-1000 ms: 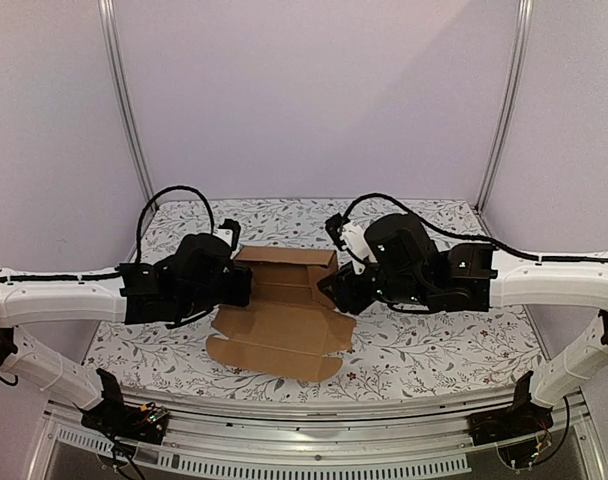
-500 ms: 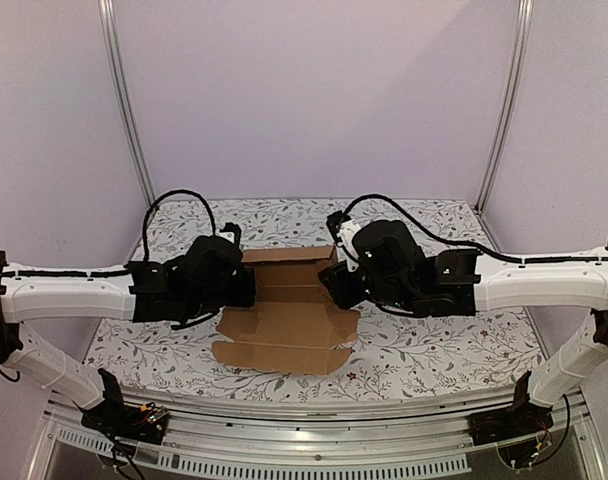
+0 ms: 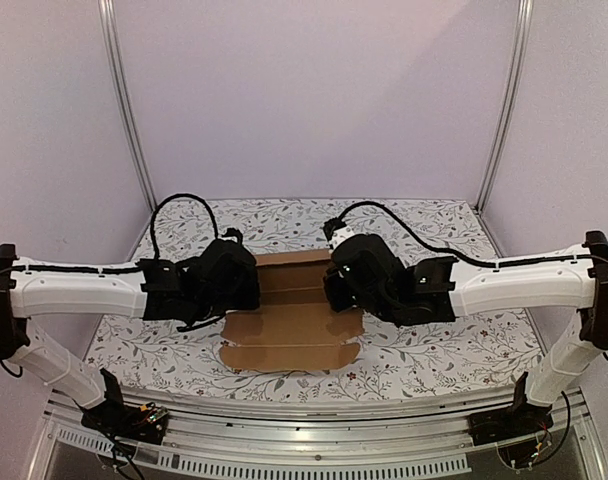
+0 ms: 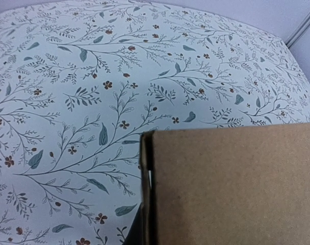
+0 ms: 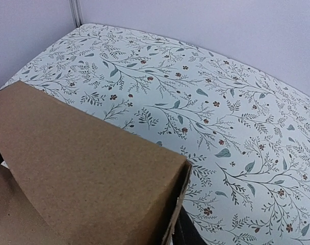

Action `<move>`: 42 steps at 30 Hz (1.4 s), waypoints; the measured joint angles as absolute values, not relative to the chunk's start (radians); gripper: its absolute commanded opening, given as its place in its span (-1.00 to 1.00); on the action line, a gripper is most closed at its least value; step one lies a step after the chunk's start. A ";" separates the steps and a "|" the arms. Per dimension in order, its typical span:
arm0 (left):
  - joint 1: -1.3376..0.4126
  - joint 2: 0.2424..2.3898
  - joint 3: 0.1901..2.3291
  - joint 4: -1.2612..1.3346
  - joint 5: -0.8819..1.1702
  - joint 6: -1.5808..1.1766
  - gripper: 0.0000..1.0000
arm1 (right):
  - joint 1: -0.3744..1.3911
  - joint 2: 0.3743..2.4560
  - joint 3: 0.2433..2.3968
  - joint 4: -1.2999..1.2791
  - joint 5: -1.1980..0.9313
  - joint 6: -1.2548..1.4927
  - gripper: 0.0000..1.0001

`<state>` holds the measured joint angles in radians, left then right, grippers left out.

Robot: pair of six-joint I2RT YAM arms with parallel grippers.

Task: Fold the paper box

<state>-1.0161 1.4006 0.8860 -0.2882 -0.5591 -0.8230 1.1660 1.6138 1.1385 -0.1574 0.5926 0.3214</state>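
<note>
Box (image 3: 294,315): plain brown cardboard, no print, and the shaded far part looks darker brown. Worktop (image 3: 434,350) under and around box: white ground with an all-over floral print of thin dark-grey branching stems, grey-teal leaves and small rust-red and brown flowers. Left arm (image 3: 79,292), left of box: white long link, black wrist end. Right arm (image 3: 524,285), right of box: same white link, black wrist end with a white patch on top. Cables (image 3: 179,198) looping behind box: black. Walls (image 3: 314,100) behind box: flat pale lilac, no pattern. Posts (image 3: 127,110) behind box, either side: silver metal. Rail (image 3: 304,432) in front of box: silver, slotted.
</note>
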 measured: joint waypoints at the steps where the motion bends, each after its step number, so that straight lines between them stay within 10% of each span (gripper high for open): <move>1: -1.016 1.402 0.889 -0.297 -0.563 -0.831 -1.00 | 1.166 1.626 1.144 -0.155 0.608 0.327 -0.87; 13: -1.020 1.458 0.943 -0.366 -0.578 -0.911 -1.00 | 1.180 1.684 1.183 -0.174 0.720 0.358 -1.00; 42: -1.045 1.408 0.949 -0.424 -0.590 -0.947 0.56 | 1.159 1.785 1.278 -0.215 0.721 0.349 -1.00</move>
<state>-1.0451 1.4082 0.9485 -0.4236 -0.5903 -0.9470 1.1591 1.7847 1.2781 -0.2150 0.7212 0.3492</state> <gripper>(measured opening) 0.716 0.026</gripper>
